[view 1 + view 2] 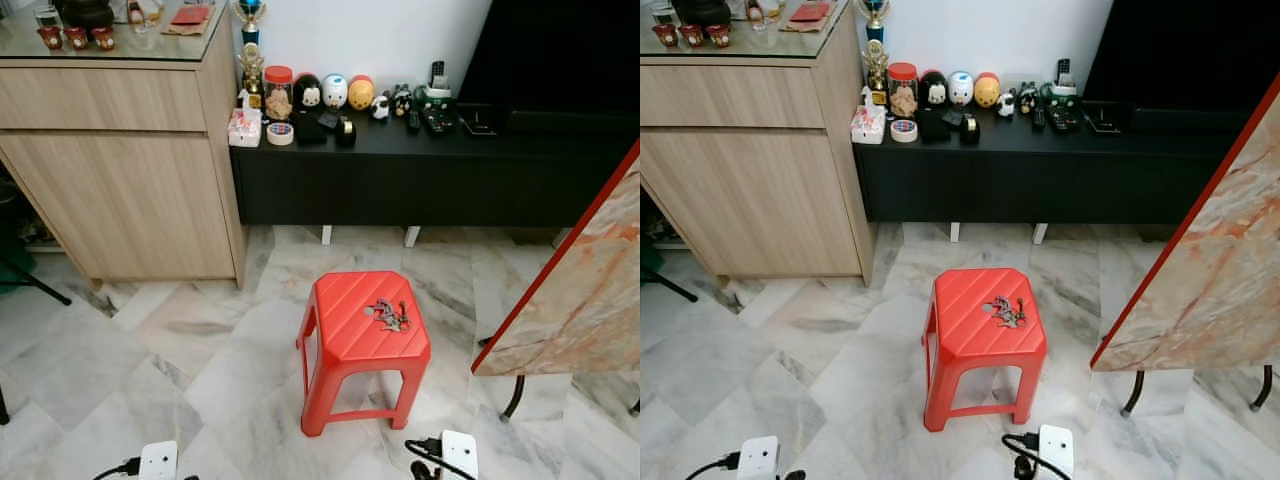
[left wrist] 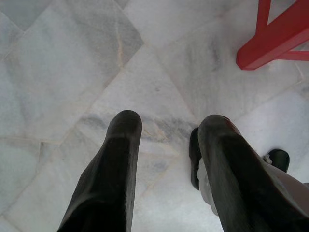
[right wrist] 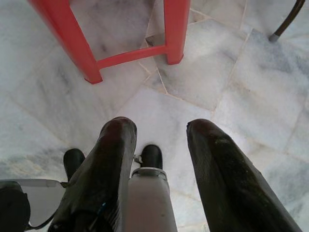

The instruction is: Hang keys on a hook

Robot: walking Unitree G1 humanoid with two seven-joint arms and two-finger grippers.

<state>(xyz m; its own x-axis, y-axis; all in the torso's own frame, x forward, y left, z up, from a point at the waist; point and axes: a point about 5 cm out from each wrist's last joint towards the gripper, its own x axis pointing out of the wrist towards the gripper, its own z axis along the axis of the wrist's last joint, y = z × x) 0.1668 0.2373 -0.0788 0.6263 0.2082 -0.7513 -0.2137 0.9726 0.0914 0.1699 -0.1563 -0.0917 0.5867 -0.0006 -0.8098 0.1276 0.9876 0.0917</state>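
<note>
I see the keys (image 1: 389,315) lying flat on the red stool (image 1: 345,340), toward its 2 o'clock side; the bunch's long axis runs roughly from 10 to 4 o'clock across the seat. Which end the key tips point I can't tell. Both arms hang low over the marble floor (image 1: 200,360). My left gripper (image 2: 166,125) has its fingers apart, holding nothing. My right gripper (image 3: 159,128) is likewise spread and empty, near the stool's legs.

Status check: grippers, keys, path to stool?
Left gripper and right gripper open, hanging low over the marble floor. Keys untouched on red stool. Nothing between robot and stool.
</note>
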